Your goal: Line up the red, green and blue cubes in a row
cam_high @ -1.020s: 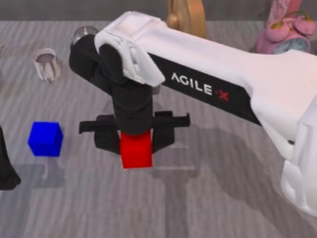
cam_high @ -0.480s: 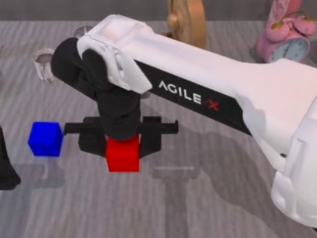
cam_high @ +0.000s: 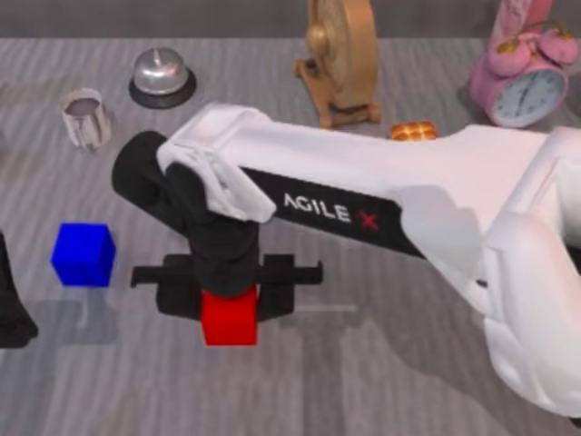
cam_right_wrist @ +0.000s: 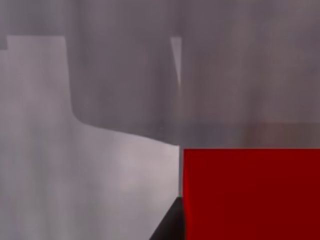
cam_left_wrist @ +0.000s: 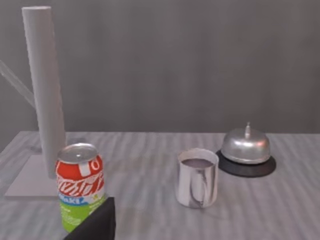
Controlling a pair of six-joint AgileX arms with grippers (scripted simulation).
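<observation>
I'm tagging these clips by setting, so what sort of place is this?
Likely a rendered tabletop test scene: a grey table scattered with unrelated props like a service bell, a pink alarm clock and a soda can.

Bare table [cam_high: 363, 381] lies open right of my red cube [cam_high: 229, 318]. To its left the blue cube [cam_high: 83, 254] stands well apart, a free gap between. Mug [cam_high: 84, 116], bell [cam_high: 161, 76] and clock [cam_high: 526, 77] crowd the far edge.
</observation>
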